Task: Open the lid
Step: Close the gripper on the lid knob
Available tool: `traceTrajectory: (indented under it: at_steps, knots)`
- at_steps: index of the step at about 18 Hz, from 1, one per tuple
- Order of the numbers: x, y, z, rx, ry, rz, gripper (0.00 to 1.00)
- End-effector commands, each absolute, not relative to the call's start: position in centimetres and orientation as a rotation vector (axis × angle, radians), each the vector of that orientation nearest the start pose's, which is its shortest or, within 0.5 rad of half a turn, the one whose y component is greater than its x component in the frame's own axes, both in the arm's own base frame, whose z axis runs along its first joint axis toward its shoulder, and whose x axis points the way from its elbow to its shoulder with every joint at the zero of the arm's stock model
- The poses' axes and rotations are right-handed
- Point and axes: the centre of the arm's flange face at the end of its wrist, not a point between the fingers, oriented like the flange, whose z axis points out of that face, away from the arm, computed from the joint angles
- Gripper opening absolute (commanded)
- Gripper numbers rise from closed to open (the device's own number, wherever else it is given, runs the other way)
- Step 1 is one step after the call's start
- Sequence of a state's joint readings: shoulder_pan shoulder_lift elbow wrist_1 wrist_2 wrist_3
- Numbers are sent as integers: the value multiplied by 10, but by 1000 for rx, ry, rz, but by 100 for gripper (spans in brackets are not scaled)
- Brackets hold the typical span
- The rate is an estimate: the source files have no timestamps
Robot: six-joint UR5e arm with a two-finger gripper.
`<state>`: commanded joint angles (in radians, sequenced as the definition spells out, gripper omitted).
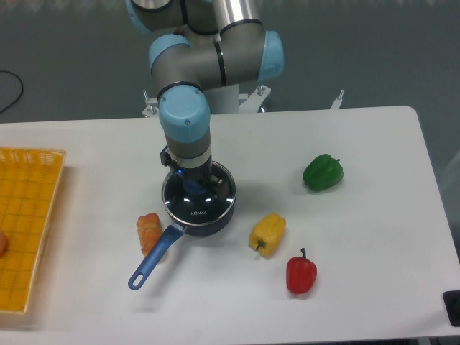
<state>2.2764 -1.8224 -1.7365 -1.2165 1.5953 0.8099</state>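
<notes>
Fixed camera: the lid point(199, 201) is seated on the dark blue saucepan point(188, 222), roughly mid-table, closer to the back edge. The gripper point(192, 185) is parked right over the lid's blue knob, and it's spread, not clamped. Peppers are scattered to the right, and a yellow tray point(29, 223) is set at the left edge.

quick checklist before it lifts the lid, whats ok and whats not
1. Lid seated on the saucepan: ok, it lies flat with the lettering showing.
2. Gripper over the lid's centre knob: ok, it sits right above it.
3. Fingers shut on the knob: not yet, they are open.
4. Free spot on the table to set the lid down: ok.
5. Things close to the pan: not ok, the orange piece lies by the handle and the yellow pepper sits near the pan.
</notes>
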Motion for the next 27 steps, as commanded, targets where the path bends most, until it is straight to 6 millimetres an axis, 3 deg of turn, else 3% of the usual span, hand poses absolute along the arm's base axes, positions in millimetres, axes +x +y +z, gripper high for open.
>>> traceTrajectory:
  at_steps: [4,21,22,24,27]
  knots:
    - [-256,515,306,-3202,203,-23,100]
    - [-249,505,284,-3238,279,-22,100]
    - [-249,505,284,-3238,283,-22,99]
    - [-250,506,287,-3232,280,-19,82]
    - [-253,508,291,-3224,279,-14,73]
